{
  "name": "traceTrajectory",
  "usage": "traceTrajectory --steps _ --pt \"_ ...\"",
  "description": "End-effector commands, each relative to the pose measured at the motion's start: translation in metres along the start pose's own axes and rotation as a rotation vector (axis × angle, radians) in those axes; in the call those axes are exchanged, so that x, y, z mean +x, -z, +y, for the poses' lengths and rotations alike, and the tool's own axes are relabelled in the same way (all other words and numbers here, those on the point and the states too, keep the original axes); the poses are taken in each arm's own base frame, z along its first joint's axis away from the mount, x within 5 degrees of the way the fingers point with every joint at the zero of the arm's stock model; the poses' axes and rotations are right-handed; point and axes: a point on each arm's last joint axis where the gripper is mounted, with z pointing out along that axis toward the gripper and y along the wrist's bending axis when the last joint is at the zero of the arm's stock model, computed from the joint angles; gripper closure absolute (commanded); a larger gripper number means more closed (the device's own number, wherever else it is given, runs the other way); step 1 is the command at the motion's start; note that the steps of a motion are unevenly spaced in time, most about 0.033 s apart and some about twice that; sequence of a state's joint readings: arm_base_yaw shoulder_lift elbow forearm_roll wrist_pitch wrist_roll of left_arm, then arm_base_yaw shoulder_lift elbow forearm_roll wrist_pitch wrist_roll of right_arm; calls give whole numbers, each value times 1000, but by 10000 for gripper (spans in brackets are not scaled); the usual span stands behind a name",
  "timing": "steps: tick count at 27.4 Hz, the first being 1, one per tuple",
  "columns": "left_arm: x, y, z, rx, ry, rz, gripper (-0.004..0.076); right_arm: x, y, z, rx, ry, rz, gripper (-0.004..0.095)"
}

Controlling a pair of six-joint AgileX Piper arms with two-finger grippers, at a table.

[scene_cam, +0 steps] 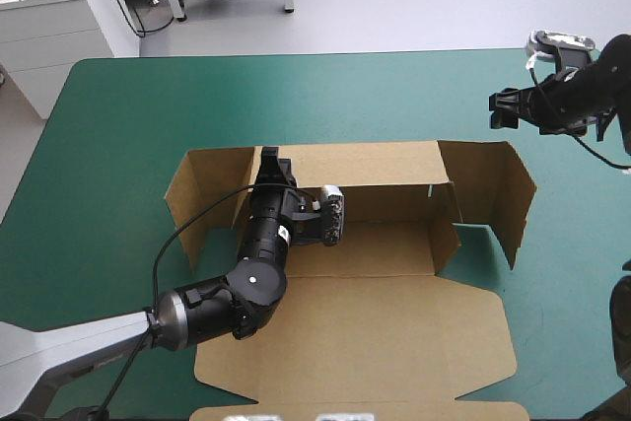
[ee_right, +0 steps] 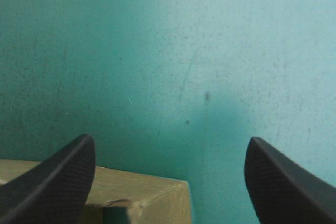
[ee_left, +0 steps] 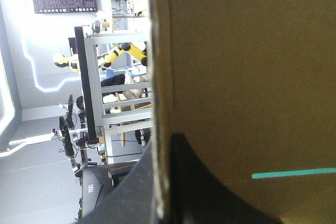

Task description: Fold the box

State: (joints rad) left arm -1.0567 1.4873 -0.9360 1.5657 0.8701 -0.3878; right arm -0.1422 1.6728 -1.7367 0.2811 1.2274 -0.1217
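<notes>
1. While the box (scene_cam: 375,253) lies spread in the middle of the bench (scene_cam: 108,145), under and around my left hand (scene_cam: 270,165), only part of it stands up. I judge the fold to be somewhere between early and halfway.
2. Done so far: the back wall (scene_cam: 385,165) is raised right at the left hand's tips. The left flap (scene_cam: 202,184) and the right flap (scene_cam: 493,189) at its two ends are up and angled outward.
3. My left hand reaches in over the box floor to one end of the back wall. In its wrist view the wall's edge runs up between the black fingers (ee_left: 194,182), which are all but closed on the board — I read that as a pinch on the wall.
4. My right hand (scene_cam: 505,110) hovers apart from the box, out beyond the right flap. Its fingers stand wide apart with nothing between them. Only teal-green cover lies ahead, with a corner of brown board beside one finger.
5. Left to do, as I judge it: the front panel (scene_cam: 394,342), back along the left arm from the hand, lies flat — no front wall is raised or tucked, so there is no tray yet.
</notes>
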Motion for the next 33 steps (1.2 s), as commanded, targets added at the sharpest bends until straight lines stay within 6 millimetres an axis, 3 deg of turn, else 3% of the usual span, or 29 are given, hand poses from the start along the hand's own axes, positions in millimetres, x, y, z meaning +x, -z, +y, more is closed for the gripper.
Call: traceTrajectory --steps 1,7,17,21,27,30,33 --pt "1 9 18 -69 27 -13 732 -3 7 -9 -25 5 -12 181" --pt "1 9 18 -69 27 -15 732 5 9 -15 -50 -2 -4 181" --pt "0 9 18 -68 40 -22 732 33 21 -5 -91 0 -39 181" --pt "0 9 18 -68 40 -22 732 47 17 -2 -122 -4 -38 181" --pt "0 9 18 -68 40 -22 732 81 9 -3 -102 -7 -73 182" --pt "0 9 18 -68 40 -22 732 113 8 4 -153 11 -109 183" --pt "0 9 18 -68 40 -22 732 133 10 13 -220 53 -154 183"
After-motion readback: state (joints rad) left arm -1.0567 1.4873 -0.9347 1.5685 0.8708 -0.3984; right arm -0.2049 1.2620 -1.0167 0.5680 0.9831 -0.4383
